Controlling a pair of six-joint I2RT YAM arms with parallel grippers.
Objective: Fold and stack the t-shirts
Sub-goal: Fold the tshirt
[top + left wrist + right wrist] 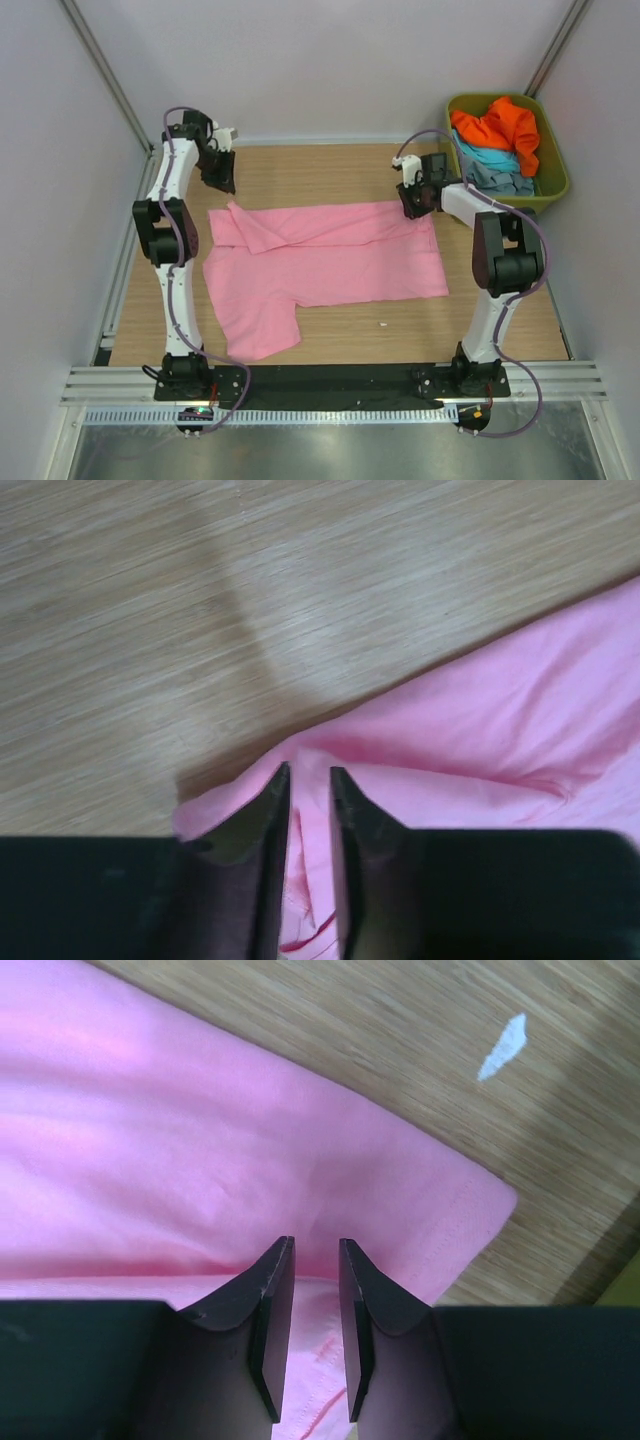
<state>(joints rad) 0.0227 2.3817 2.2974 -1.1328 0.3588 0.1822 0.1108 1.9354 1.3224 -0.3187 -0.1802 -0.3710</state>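
Pink tee (330, 265) far edge not pinched – L claw (308, 772), R claw (315, 1245) empty.

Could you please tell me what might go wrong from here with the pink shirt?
Both grippers are empty; at the next grasp the left gripper might pinch only a small tented fold of the pink t-shirt, and the right gripper just its corner hem; either could slip out. The near sleeve lies spread and may drag or bunch.

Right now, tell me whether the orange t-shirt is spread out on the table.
No: the orange t-shirt lies crumpled on top of other shirts inside the olive-green tub.
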